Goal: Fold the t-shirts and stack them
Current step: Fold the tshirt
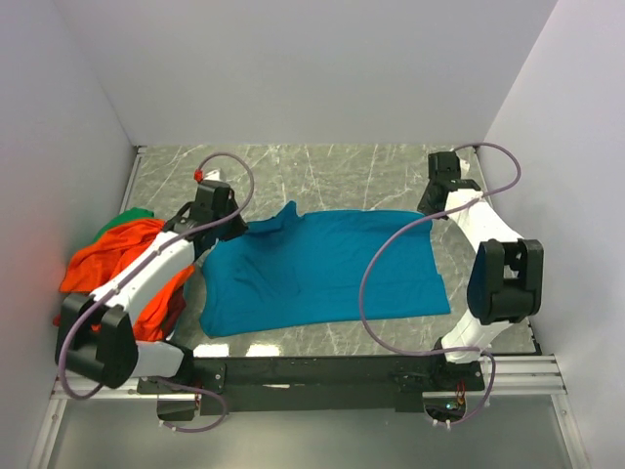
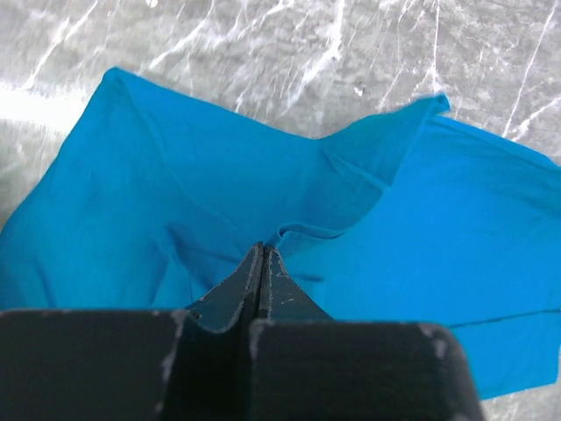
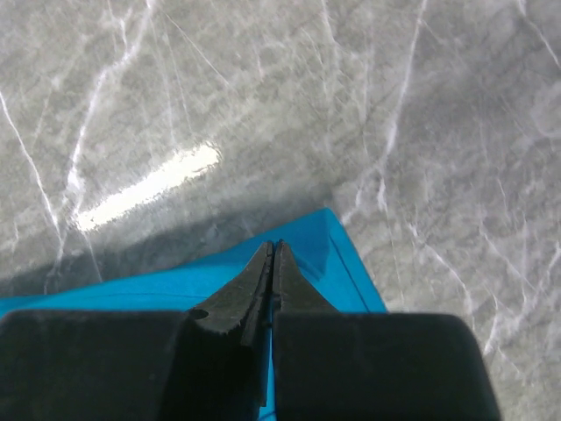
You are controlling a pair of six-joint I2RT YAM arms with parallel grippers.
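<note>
One shirt (image 1: 322, 269) lies spread flat mid-desk (image 1: 332, 171), between my two arms. Its long side runs left-right. The pile (image 1: 117, 254) of other shirts sits at the desk's left edge, just left of the spread one, partly under my left arm. My left fingers (image 1: 239, 227) are at the shirt's far-left part, tips together over the cloth, with a sleeve (image 1: 285, 215) just right of them pointing to the far side. My right fingers (image 1: 427, 207) are at the far-right corner, tips together over it. Bare desk lies behind the shirt.
</note>
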